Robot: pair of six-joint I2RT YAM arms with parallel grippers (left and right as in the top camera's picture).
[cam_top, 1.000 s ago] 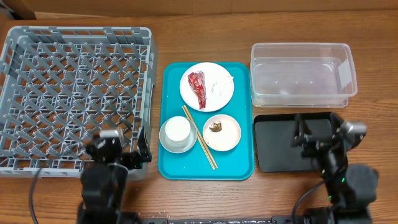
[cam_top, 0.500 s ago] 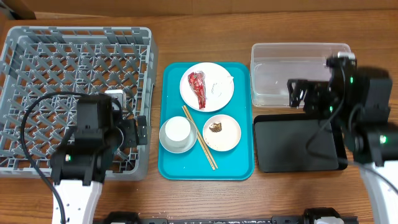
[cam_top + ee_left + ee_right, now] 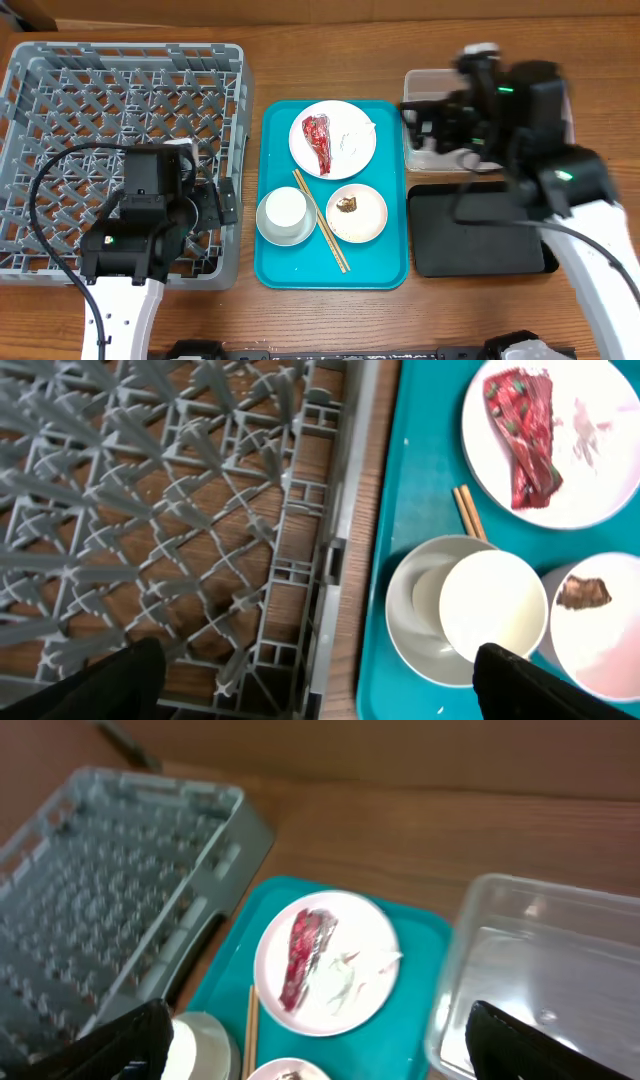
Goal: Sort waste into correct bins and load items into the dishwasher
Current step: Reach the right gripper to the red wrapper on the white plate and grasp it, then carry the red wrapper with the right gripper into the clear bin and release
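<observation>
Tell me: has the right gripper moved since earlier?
Yes. In the overhead view the right gripper went from over the black tray to over the clear tub, nearer the teal tray.

Left hand spread wide, hovering; right hand likewise.

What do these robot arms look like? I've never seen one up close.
Each is made of chunky black housings on a white lower link. The left arm trails a looping black cable and has a small green light; the right arm shows green lights too. The fingers are plain black.
</observation>
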